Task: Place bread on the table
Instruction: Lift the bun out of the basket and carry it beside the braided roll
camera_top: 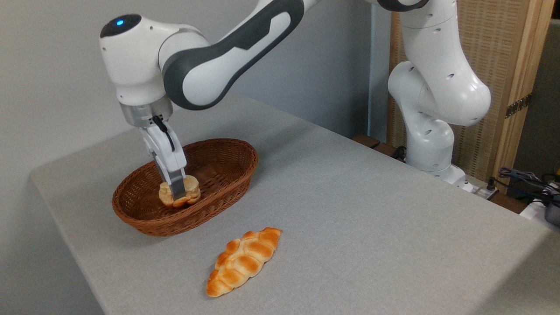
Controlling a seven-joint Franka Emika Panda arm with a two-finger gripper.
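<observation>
So we've got the gripper (178, 197) reaching down into the basket (218, 151) at left of centre, fingers clamped on the bun (191, 187), which sits inside the basket near its front wall. The braided loaf (243, 260) lies on the table (372, 210) just in front of the basket, lower centre.

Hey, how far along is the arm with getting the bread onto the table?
Done: the gripper is down in the wicker basket, closed around the small bun. In hand: the grasp; the bun looks barely raised. Left: carrying it out and setting it on the table, where only the braided loaf lies.
</observation>
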